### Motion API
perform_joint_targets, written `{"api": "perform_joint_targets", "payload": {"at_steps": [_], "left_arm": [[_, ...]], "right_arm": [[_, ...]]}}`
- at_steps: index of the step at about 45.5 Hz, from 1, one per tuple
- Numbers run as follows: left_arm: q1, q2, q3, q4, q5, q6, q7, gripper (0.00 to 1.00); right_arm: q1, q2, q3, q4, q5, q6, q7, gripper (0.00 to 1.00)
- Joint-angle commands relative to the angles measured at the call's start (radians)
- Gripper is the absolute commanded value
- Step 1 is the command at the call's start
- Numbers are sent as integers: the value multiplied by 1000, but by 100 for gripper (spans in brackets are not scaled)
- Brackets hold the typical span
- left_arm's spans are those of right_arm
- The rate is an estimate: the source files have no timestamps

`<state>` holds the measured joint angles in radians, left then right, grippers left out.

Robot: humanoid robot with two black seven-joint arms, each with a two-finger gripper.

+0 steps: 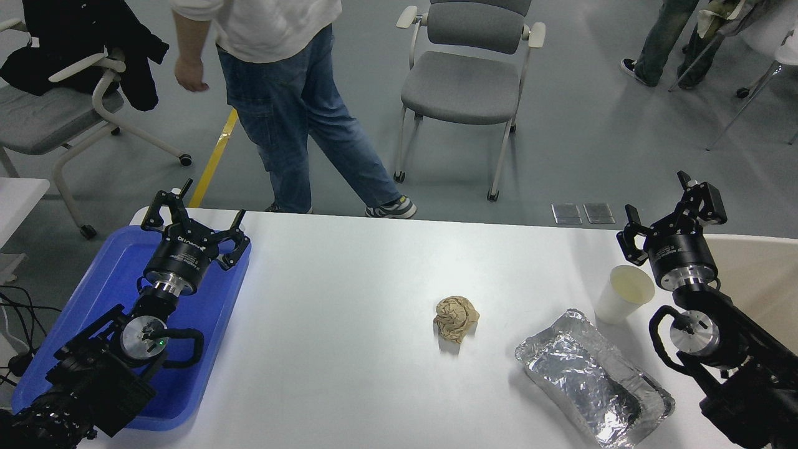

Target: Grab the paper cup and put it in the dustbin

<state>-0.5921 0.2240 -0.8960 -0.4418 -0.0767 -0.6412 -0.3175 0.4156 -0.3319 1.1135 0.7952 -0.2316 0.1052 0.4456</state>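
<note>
The white paper cup stands upright on the table at the right, its cream inside showing. My right gripper is open and empty, raised just beyond and to the right of the cup, apart from it. The beige dustbin shows at the right edge, partly hidden behind the right arm. My left gripper is open and parked over the blue tray at the lower left.
A crumpled brown paper ball lies mid-table. A crinkled silver foil tray lies just in front of the cup. A blue plastic tray is at the left. A person walks beyond the far edge, near grey chairs.
</note>
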Motion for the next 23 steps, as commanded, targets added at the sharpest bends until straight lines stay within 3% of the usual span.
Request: {"api": "perform_joint_targets", "payload": {"at_steps": [1, 23], "left_arm": [[0, 0, 0, 0, 0, 0, 0, 100], [0, 0, 0, 0, 0, 0, 0, 100]], "right_arm": [[2, 1, 0, 1, 0, 1, -1, 100], [2, 1, 0, 1, 0, 1, -1, 100]]}}
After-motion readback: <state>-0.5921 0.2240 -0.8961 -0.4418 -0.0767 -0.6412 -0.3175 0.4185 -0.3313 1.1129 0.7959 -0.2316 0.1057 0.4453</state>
